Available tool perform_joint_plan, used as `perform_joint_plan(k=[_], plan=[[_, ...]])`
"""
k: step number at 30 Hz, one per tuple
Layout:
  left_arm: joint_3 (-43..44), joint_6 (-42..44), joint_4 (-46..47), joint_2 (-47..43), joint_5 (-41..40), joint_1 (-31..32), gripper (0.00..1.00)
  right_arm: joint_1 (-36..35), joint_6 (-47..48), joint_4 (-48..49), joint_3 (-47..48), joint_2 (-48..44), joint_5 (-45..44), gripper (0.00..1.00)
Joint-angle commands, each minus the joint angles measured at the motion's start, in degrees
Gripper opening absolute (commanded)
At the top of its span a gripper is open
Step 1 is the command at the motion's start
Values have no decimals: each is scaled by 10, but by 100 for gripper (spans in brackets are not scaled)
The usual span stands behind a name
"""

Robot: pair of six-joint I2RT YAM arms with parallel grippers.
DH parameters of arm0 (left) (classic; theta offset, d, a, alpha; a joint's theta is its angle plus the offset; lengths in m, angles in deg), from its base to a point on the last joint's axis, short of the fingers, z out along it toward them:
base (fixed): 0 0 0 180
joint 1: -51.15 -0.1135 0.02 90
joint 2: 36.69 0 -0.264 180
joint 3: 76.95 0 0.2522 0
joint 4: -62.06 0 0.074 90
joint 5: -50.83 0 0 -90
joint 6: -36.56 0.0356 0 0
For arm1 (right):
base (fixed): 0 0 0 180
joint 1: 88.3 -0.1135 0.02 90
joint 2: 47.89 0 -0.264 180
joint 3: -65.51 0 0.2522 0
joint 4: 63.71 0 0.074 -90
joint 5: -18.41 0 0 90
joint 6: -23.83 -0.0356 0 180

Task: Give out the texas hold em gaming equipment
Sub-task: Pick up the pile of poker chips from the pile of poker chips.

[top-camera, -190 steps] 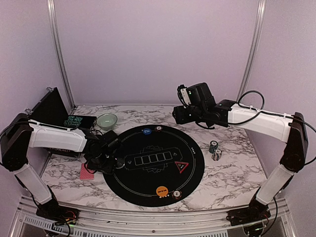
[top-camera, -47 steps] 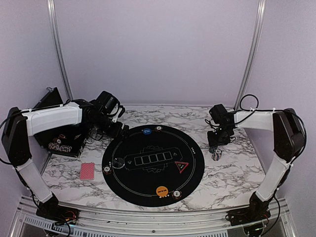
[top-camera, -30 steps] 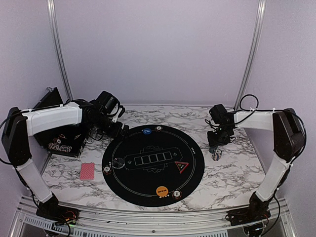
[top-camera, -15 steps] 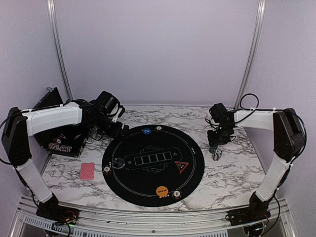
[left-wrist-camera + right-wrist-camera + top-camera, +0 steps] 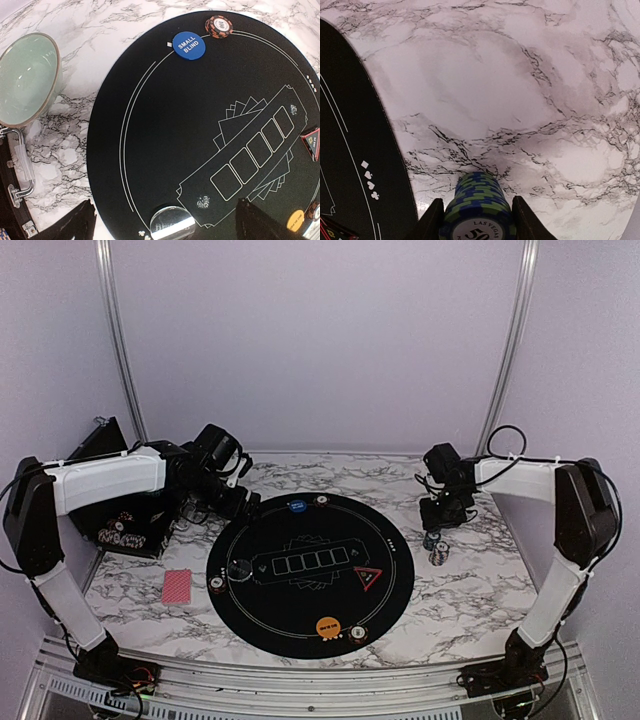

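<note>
My right gripper (image 5: 477,220) is shut on a blue-and-green stack of poker chips (image 5: 477,200) over the marble, just right of the round black mat (image 5: 300,600). A second chip stack (image 5: 438,556) stands just in front of it. My left gripper (image 5: 167,220) hangs open above the mat's left side, over a clear disc (image 5: 172,224). On the mat lie a blue SMALL BLIND button (image 5: 189,45), an orange-striped chip (image 5: 219,26), a red triangle marker (image 5: 367,578), an orange button (image 5: 327,625) and a chip (image 5: 357,634) beside it. A red-backed card deck (image 5: 176,586) lies left of the mat.
A teal bowl (image 5: 27,80) sits at the back left, beside the mat. An open black case (image 5: 120,530) stands against the left wall. Metal frame posts rise at both back corners. A further chip (image 5: 217,583) rests at the mat's left edge.
My right gripper has come down and well to the right, with the chip stack now between its fingers. The left arm has risen and moved toward the back.
</note>
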Motion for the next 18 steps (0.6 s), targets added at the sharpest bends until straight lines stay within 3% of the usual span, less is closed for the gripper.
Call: perform_joint_plan(k=[1, 18], plan=[[-6, 5, 6, -17, 3, -3, 99, 0, 1, -12, 34, -16, -9, 25], [-5, 3, 7, -29, 10, -15, 99, -69, 9, -49, 213, 111, -17, 25]])
